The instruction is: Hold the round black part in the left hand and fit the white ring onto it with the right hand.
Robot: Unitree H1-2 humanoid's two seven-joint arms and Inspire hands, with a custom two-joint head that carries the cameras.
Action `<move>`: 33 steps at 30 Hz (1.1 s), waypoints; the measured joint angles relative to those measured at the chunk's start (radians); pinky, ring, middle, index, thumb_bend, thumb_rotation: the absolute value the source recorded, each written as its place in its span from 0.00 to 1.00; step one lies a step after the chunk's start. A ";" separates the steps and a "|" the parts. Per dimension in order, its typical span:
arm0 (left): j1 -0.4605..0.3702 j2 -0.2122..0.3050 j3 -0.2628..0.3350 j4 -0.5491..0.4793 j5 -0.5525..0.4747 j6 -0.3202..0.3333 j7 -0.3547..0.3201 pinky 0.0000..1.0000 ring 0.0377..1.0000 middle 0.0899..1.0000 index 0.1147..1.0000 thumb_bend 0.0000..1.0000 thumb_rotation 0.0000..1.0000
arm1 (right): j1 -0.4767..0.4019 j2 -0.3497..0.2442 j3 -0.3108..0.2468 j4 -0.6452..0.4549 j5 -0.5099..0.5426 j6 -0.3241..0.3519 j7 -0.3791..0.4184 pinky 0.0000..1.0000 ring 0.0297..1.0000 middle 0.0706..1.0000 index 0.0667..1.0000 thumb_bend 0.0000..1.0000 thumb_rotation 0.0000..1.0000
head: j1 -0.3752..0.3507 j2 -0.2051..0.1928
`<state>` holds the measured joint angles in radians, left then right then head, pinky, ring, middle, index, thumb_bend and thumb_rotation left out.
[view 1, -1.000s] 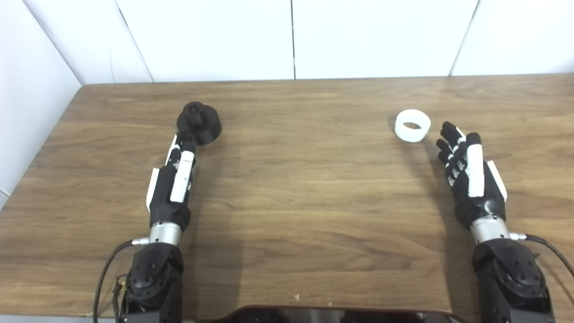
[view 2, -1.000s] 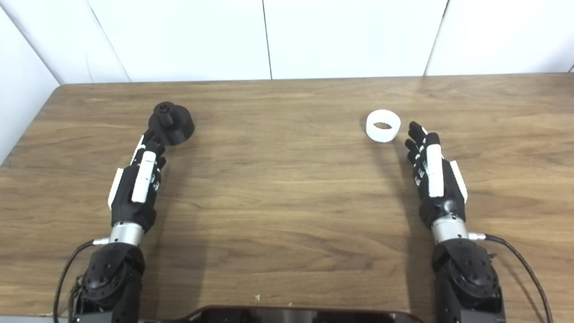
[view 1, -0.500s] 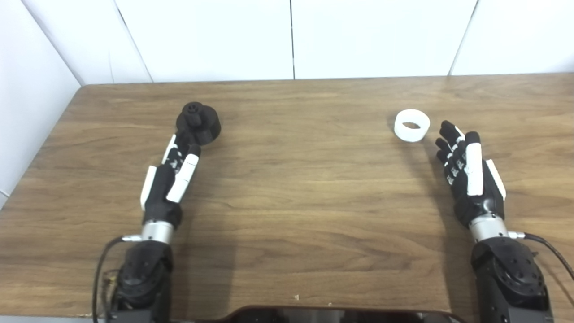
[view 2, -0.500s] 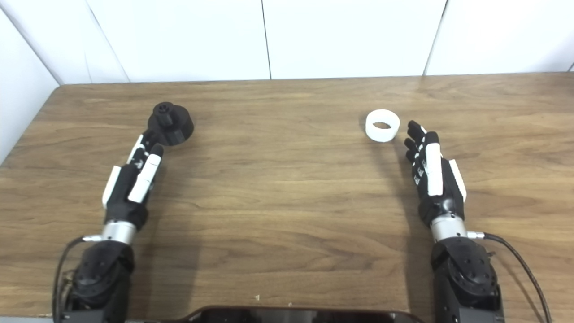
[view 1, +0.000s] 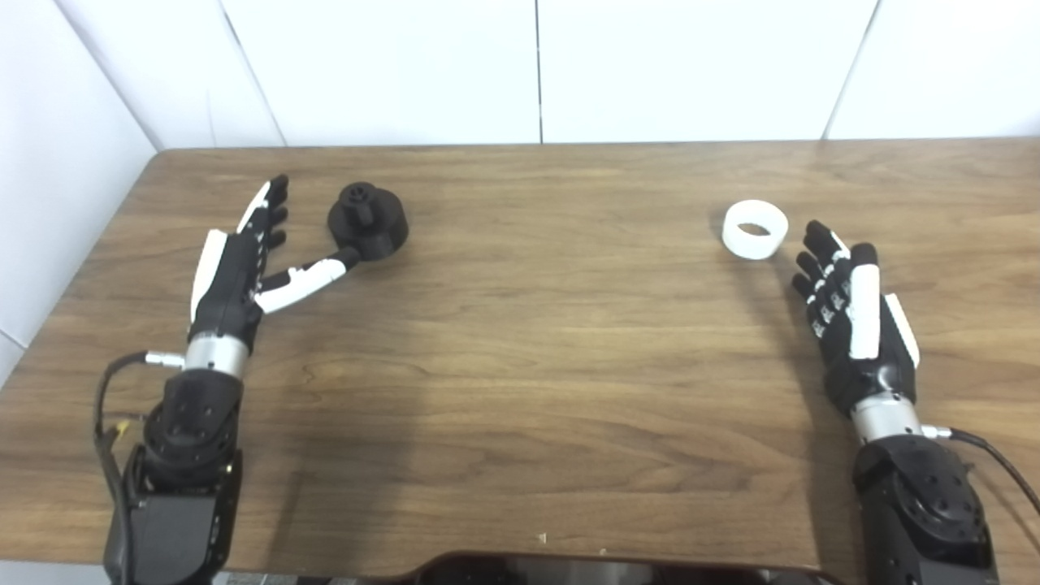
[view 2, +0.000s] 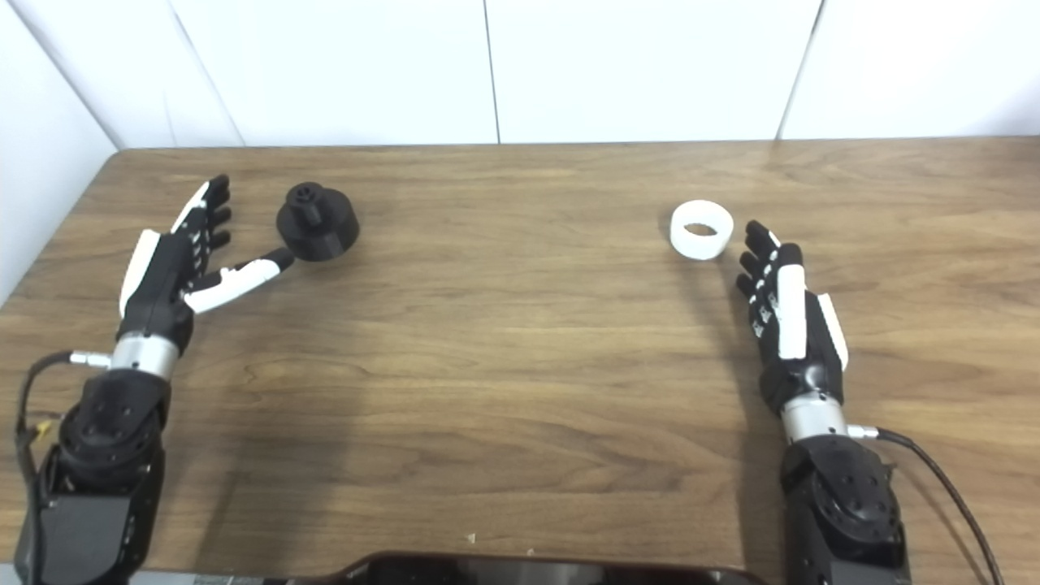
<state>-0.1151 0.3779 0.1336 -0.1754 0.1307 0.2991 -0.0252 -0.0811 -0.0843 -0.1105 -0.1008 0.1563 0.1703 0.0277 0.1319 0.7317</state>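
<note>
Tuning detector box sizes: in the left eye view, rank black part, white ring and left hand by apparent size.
1. left hand, fingers and thumb spread
2. black part
3. white ring

The part and the ring sit about equally far from the camera, so that order should hold; the hand is nearer.

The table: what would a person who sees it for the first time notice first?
Two things stand out on the brown table: a round black part at far left and a white ring at far right. An open hand lies by each: the left hand beside the part, thumb reaching toward its base, the right hand just short of the ring.
</note>
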 measured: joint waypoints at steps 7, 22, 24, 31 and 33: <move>-0.116 0.139 -0.094 0.073 0.163 0.092 -0.069 0.94 0.99 1.00 0.98 0.98 0.26 | -0.001 0.005 0.003 0.003 0.001 -0.005 0.000 0.96 0.95 0.95 0.91 0.67 1.00 | 0.006 -0.018; -0.277 0.237 -0.288 0.213 0.307 0.154 -0.230 0.87 1.00 0.98 0.94 1.00 0.26 | -0.003 0.020 0.001 0.010 0.027 -0.023 0.001 0.93 0.96 0.96 0.91 0.64 1.00 | 0.020 -0.045; -0.291 0.251 -0.301 0.219 0.330 0.158 -0.256 0.86 1.00 0.98 0.93 1.00 0.25 | -0.002 0.020 0.000 0.010 0.032 -0.023 0.001 0.92 0.96 0.96 0.91 0.64 1.00 | 0.018 -0.049; -0.325 0.288 -0.318 0.231 0.360 0.162 -0.327 0.89 1.00 0.98 0.89 1.00 0.29 | -0.002 0.020 0.002 0.010 0.033 -0.023 0.001 0.93 0.96 0.95 0.92 0.64 1.00 | 0.018 -0.052; -0.325 0.287 -0.324 0.232 0.368 0.163 -0.340 0.88 1.00 0.98 0.89 1.00 0.30 | -0.002 0.020 0.001 0.010 0.034 -0.023 0.001 0.93 0.97 0.96 0.92 0.65 1.00 | 0.020 -0.052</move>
<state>-0.4401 0.6654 -0.1903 0.0566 0.4983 0.4621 -0.3656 -0.0832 -0.0646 -0.1093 -0.0910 0.1898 0.1474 0.0287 0.1518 0.6796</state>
